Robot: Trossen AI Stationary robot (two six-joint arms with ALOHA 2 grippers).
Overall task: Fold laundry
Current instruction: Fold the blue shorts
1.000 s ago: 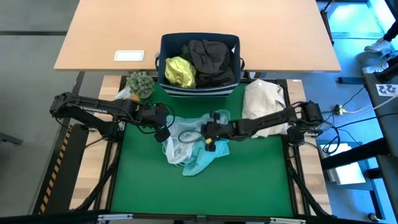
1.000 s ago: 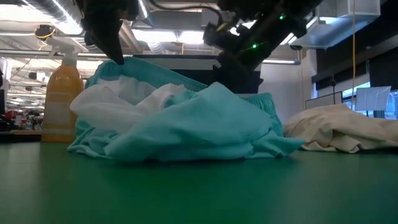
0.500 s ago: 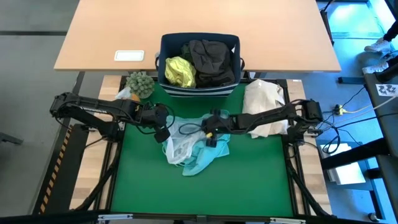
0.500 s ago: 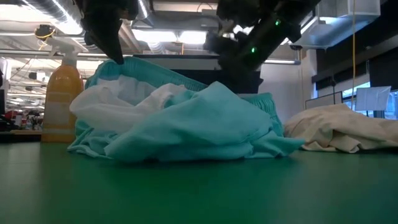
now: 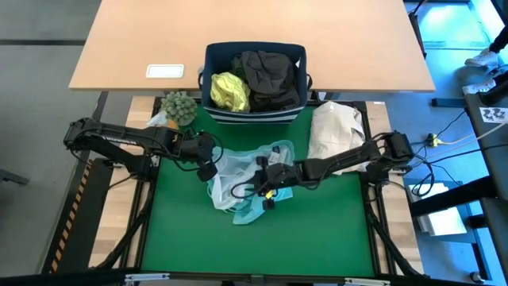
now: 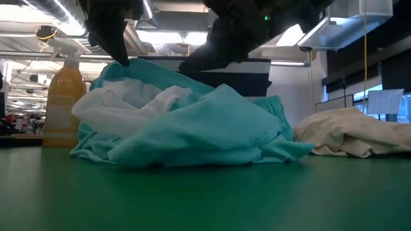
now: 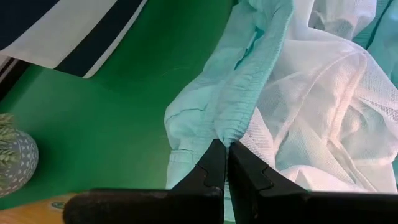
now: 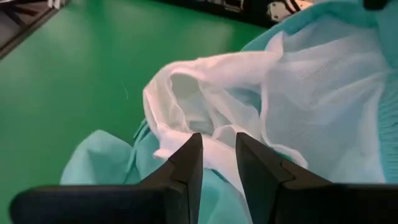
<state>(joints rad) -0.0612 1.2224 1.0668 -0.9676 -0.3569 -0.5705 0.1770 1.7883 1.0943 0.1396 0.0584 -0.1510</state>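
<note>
The left hand is clamped on the turquoise garment's waistband while the right hand, fingers slightly apart, hovers over its white lining, probably seeking a second grip for spreading.

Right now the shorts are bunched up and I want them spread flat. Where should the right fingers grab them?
At the turquoise waistband, coming from above on the bin side. That hem is a thick, raised ridge; the left gripper already pinches its other end, so a matching grip could pull the shorts taut.
</note>
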